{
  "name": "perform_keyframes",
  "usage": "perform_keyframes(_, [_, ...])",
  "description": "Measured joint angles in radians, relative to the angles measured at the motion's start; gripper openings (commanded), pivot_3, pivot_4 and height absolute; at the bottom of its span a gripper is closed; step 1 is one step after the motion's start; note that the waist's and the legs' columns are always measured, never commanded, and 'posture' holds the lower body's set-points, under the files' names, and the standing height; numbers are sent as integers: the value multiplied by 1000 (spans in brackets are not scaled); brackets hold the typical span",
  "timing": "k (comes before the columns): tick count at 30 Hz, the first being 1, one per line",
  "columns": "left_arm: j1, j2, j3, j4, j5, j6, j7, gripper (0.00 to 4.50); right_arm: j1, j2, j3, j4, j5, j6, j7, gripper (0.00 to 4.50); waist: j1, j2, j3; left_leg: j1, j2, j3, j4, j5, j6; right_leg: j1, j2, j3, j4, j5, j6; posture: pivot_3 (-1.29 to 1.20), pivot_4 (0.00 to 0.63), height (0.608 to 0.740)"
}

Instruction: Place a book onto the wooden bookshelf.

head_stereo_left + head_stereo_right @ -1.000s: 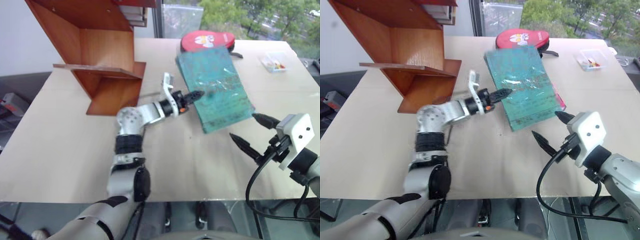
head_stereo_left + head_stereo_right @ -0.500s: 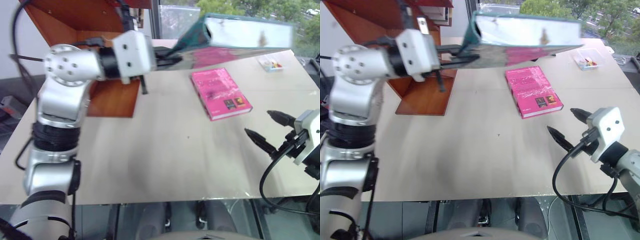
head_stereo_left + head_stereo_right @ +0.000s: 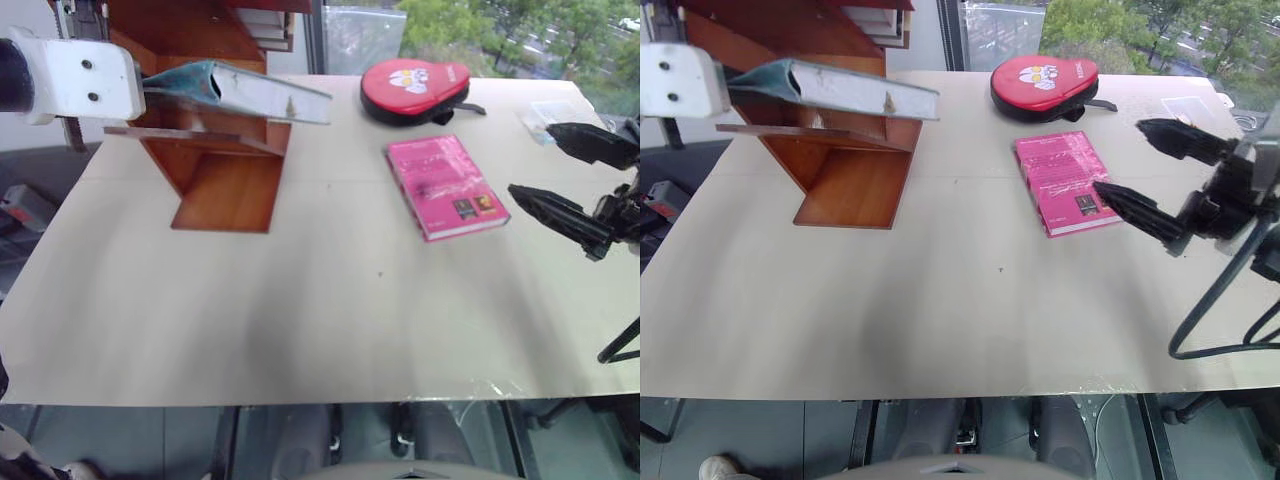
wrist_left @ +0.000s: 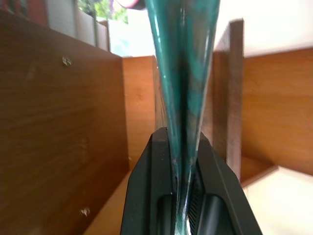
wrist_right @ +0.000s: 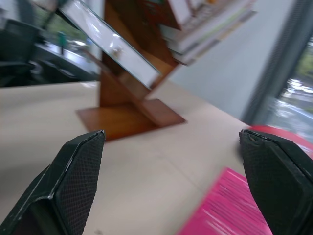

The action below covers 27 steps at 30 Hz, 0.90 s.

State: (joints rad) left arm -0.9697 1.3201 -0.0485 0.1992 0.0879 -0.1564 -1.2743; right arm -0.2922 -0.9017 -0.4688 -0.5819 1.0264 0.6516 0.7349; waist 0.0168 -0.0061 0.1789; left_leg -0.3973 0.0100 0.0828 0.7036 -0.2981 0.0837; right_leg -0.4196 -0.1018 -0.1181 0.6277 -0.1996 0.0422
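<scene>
Book (image 3: 240, 90) clamped at spine by left gripper (image 4: 185, 196), held level above shelf board at ten o'clock of wooden bookshelf (image 3: 225, 185) (for sliding in). Right gripper (image 3: 1160, 175) spread wide, empty, over pink book (image 3: 445, 187) at three o'clock.

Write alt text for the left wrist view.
The left end effector clamps the spine edge of the teal book, which extends away from the camera. Reddish-brown panels of the wooden bookshelf rise close on both sides.
</scene>
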Motion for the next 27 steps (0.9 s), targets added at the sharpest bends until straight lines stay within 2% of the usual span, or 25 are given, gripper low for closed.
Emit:
perform_keyframes(7, [-7, 32, -2, -38, -5, 140, -97, 56, -102, 25, 126, 3, 0, -5, 3, 4500, -3, -1, 1, 0, 0, 1, 0, 0, 0, -1, 0, 1, 0, 0, 0, 0, 150, 740])
perform_keyframes(14, [43, 40, 6, -117, 15, 221, -64, 56, -140, 52, 209, 30, -98, -50, 20, 4500, -3, -2, 1, 0, 0, 2, 0, 0, 0, -2, 0, 2, 1, 0, 0, 0, 150, 740])
perform_keyframes(19, [64, -17, 6, -186, 30, 307, -35, 56, -192, 94, 265, 33, -160, -72, -2, 4500, 1, -1, 1, 2, 0, 3, 2, 0, 0, -2, -1, 3, 6, 0, 0, 0, 150, 740])
perform_keyframes(27, [76, -68, 5, -225, 33, 368, -15, 56, -255, 137, 279, 28, -165, -69, -47, 4500, -2, -1, 1, 3, 0, 5, 3, 0, 0, -2, -1, 4, 9, 0, 0, 0, 150, 740])
